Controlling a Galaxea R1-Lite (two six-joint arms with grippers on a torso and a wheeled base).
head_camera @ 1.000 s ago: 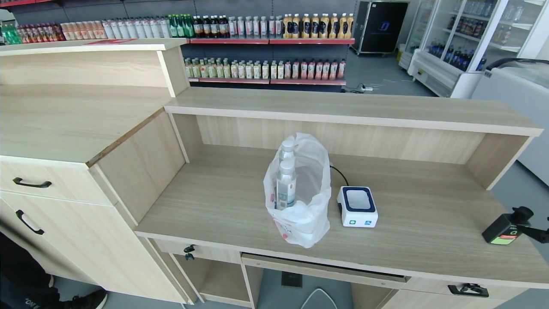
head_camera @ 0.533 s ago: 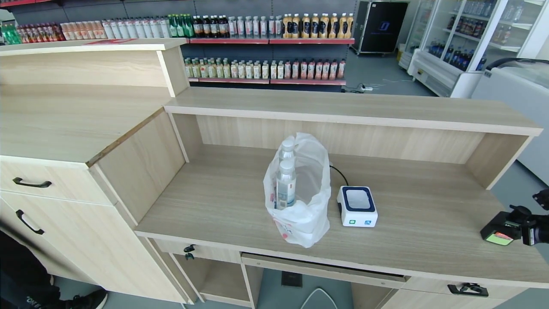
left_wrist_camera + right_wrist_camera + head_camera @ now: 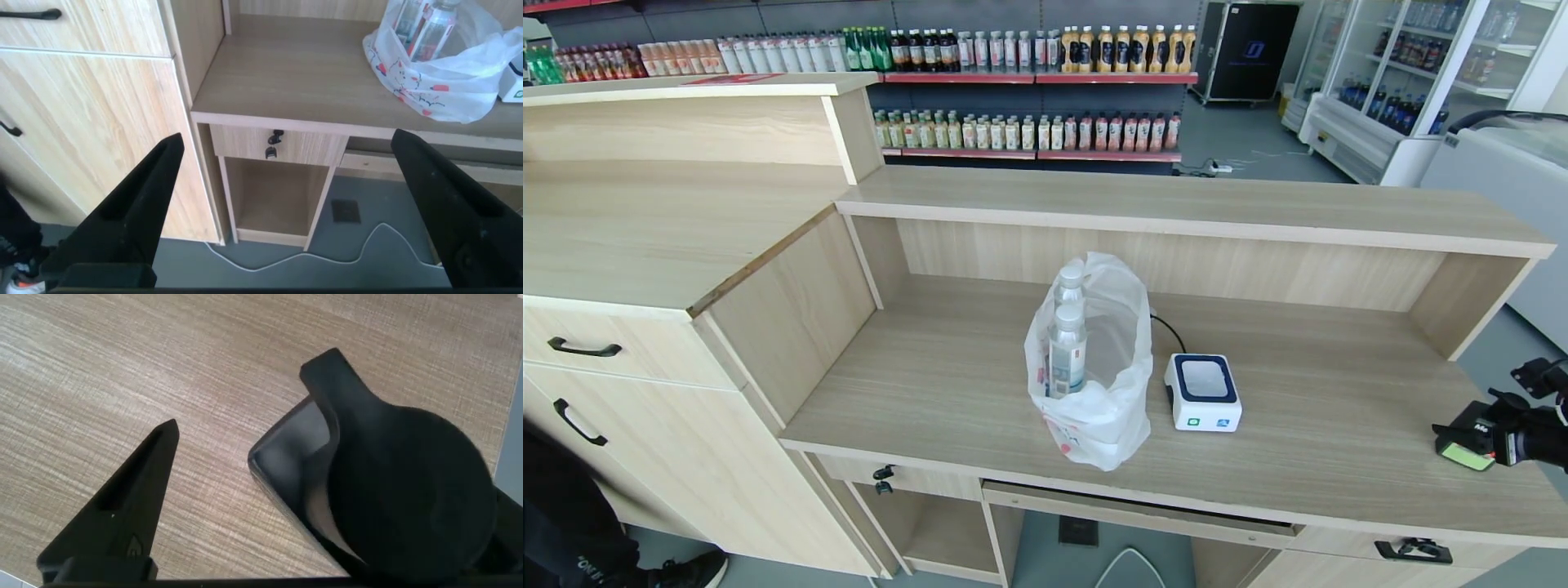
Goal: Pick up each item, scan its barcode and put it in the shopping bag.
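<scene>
Bright, even light fills the shop; faint shadows on the worktop (image 3: 1339, 408), straight lines bowing at picture edges

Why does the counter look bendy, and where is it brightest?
Head view: the counter has bowed long edges, likely from a wide lens, and bright light whitens the freezer. Left wrist view: the shopping bag gleams, while the left gripper is a dark silhouette.

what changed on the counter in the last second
The right gripper, at the right edge of the counter, twisted and edged slightly left together with the black green-labelled device at it; the label now faces more downward. The shopping bag, the bottles in it and the white scanner stayed put.
</scene>
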